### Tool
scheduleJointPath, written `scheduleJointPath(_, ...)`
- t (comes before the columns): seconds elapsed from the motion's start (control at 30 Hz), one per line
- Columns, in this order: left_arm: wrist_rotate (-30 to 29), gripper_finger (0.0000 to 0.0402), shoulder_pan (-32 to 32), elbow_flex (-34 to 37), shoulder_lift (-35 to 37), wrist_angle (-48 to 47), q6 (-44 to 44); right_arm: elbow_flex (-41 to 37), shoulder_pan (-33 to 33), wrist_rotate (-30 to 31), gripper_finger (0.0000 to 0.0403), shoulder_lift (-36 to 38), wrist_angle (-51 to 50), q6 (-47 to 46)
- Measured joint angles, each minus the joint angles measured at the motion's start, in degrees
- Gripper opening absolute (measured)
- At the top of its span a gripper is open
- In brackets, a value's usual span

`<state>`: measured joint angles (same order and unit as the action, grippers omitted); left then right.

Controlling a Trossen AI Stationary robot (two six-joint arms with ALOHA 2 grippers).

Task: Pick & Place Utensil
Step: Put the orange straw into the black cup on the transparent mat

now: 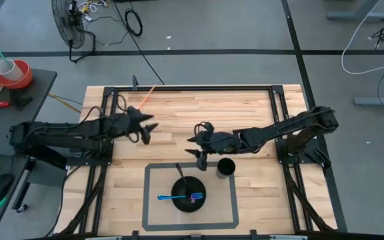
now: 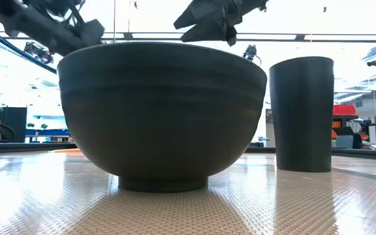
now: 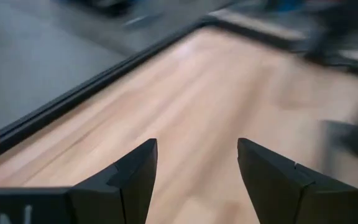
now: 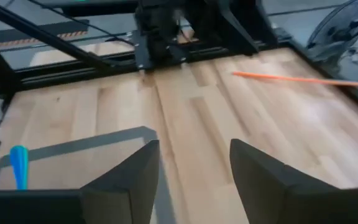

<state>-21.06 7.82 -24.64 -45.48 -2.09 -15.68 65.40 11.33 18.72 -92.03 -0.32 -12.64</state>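
A dark bowl [image 1: 202,203] [image 2: 162,111] stands inside a grey taped rectangle near the table's near edge. A blue utensil [image 1: 167,197] [image 4: 18,165] and a black utensil [image 1: 181,175] lean out over the bowl's rim, and something purple lies inside. An orange utensil [image 1: 145,95] [image 4: 297,78] leans with its far end on the black frame near the far left corner. My left gripper [image 1: 145,133] [image 3: 196,146] hovers open over bare wood, nearer than the orange utensil. My right gripper [image 1: 199,152] [image 4: 194,146] hangs open just beyond the bowl.
A dark cup [image 1: 226,167] [image 2: 302,114] stands upright to the right of the bowl, close to my right gripper. A black metal frame [image 1: 192,87] runs along the table's edges. Bare wood lies between the two grippers and across the far half of the table.
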Motion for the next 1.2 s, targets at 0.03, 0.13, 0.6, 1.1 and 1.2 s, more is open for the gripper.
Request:
scheduleJointPath(0.03, -1.79, 0.0226, 1.37, 0.00, -0.58, -1.46, -1.57, 0.01, 0.00, 0.68, 0.0197, 0.49, -0.79, 0.44)
scheduleJointPath(0.13, -5.04, 0.0226, 6.63, 0.00, -3.46, -3.03, -6.30, -0.01, 0.00, 2.51, 0.0194, 1.09, -1.42, 2.42)
scheduleJointPath(0.6, 1.91, 0.0226, 37.15, -4.13, -27.91, 2.60, -7.54, -0.02, 0.06, 1.20, 0.0185, 0.94, -1.11, 0.97)
scheduleJointPath(1.1, 6.67, 0.0210, 44.93, -18.51, -52.01, 1.54, -1.16, -0.06, 1.08, 1.22, 0.0185, 0.89, -1.61, 0.59)
scheduleJointPath(1.2, 8.74, 0.0188, 45.13, -18.73, -53.63, 1.41, -0.76, -0.08, 1.07, 1.22, 0.0185, 0.87, -2.14, 0.65)
